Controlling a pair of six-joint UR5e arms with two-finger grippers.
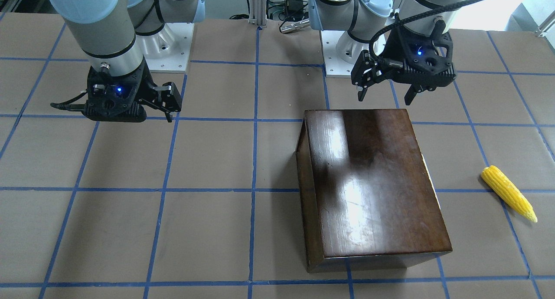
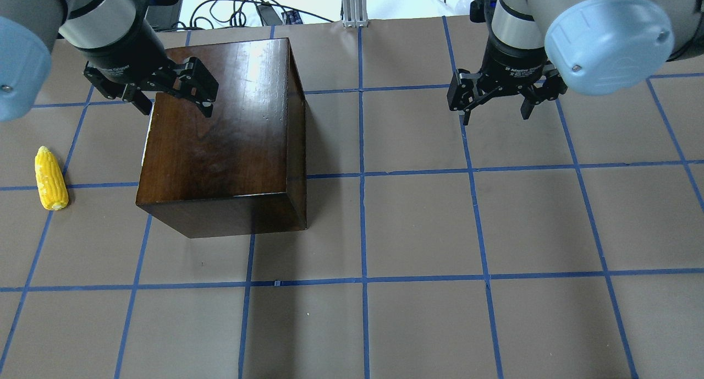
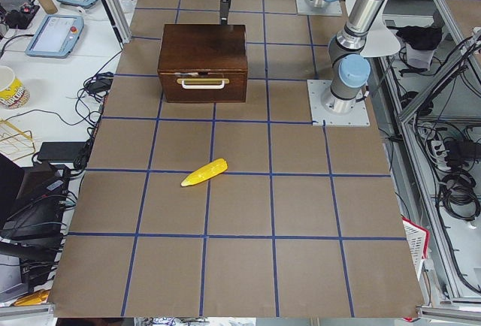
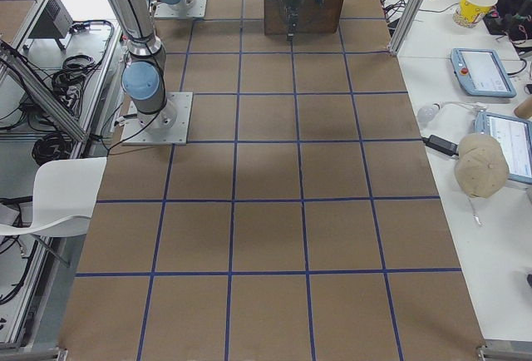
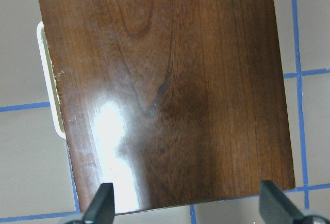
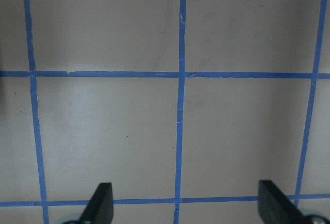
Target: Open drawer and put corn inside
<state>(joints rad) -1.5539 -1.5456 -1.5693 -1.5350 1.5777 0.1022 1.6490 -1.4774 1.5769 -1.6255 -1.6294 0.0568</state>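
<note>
Gridded tabletop (image 2: 418, 225) leaves corn (image 2: 50, 180) well apart from the drawer (image 3: 201, 89) front.

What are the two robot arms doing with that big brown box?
Nothing is being held yet. The robot's left gripper hangs open over the glossy dark-brown wooden box, whose drawer looks shut. The right gripper hangs open over bare table. The bright yellow corn cob lies on the table beside the box.

- right gripper (image 2: 495, 115): small white print on its body, overhead view, read approx. "2F Adaptive Gripper".
- left gripper (image 2: 176, 110): same sort of print, only partly legible.
- cup (image 3: 9, 88), side bench: printed design, too small to read.
</note>
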